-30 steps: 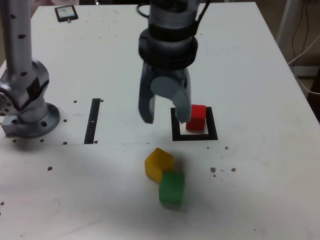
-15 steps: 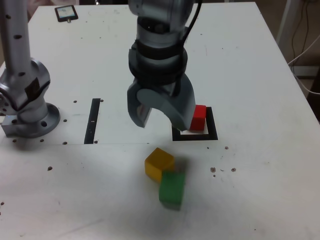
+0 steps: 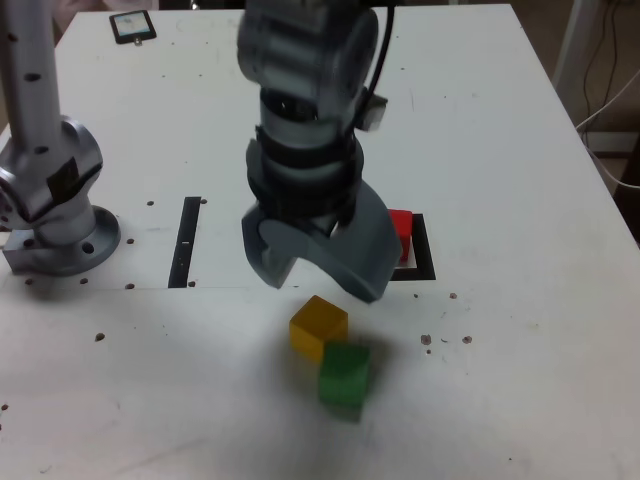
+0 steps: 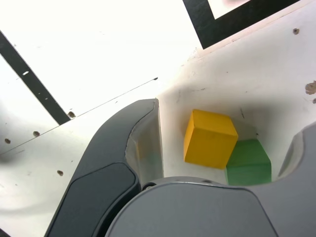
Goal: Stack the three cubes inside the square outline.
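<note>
A black strip [image 3: 185, 242], and seemingly a small dark-framed device [image 3: 133, 27]

In the exterior view, the first cube [image 3: 403, 230] sits inside the square outline [image 3: 425, 250]; the second cube [image 3: 318, 327] and third cube [image 3: 344, 376] lie before the outline, leftward, the third farther forward; the strip [image 3: 184, 244] lies left of it.

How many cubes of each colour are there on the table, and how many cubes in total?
Red cube: 1
Yellow cube: 1
Green cube: 1
Total cubes: 3
</note>
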